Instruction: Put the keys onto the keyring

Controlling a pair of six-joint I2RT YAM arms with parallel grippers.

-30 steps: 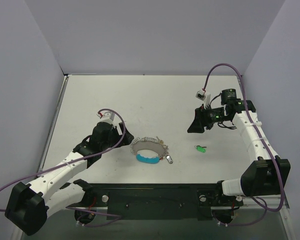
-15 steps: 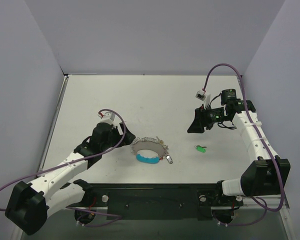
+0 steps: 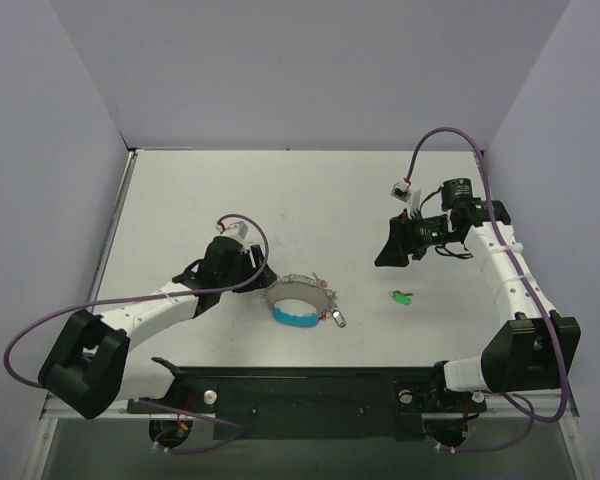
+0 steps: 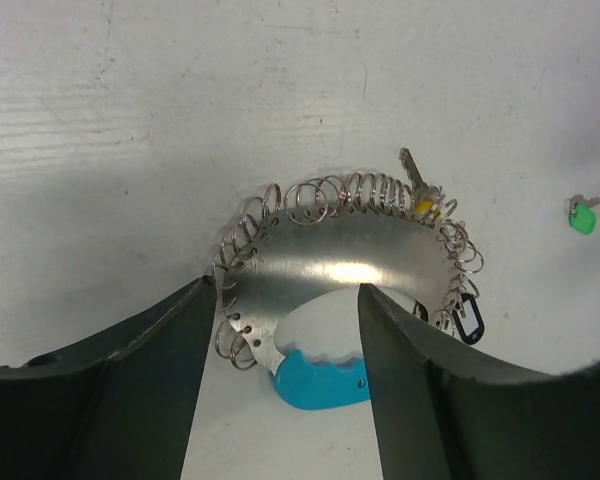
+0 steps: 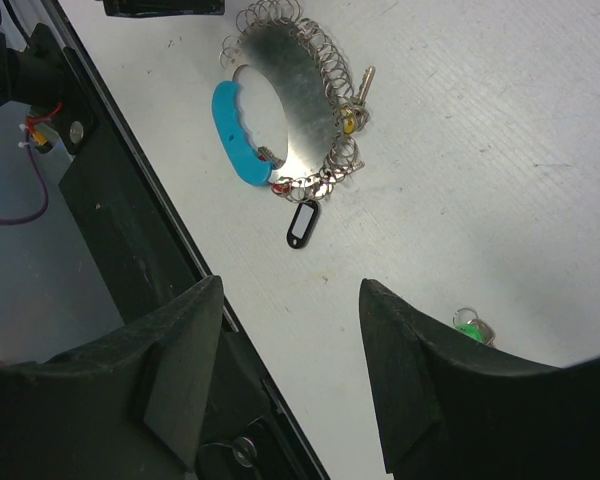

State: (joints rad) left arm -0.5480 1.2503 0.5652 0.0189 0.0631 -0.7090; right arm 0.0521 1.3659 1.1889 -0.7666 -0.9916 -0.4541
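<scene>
The keyring (image 3: 300, 299), a curved silvery band edged with wire loops and a light-blue segment (image 3: 296, 318), lies flat at the table's middle front. A green key (image 3: 400, 297) lies alone to its right. My left gripper (image 3: 260, 272) is open just left of the keyring. In the left wrist view the band (image 4: 340, 262) and blue part (image 4: 320, 378) lie ahead between my open left gripper (image 4: 285, 295) fingers. A yellow-headed key (image 4: 425, 206) and a black tag (image 4: 467, 327) hang on the ring. My right gripper (image 3: 388, 250) is open and empty, held above the table. The green key (image 5: 469, 328) lies beside its right finger.
The black base rail (image 3: 300, 385) runs along the near edge and shows in the right wrist view (image 5: 130, 250). Grey walls close the table on three sides. The black tag (image 5: 301, 222) lies at the keyring's (image 5: 290, 100) near right.
My left arm has swung right and forward, bringing its open gripper up to the keyring's left side. The right arm, keyring and green key have not moved.
</scene>
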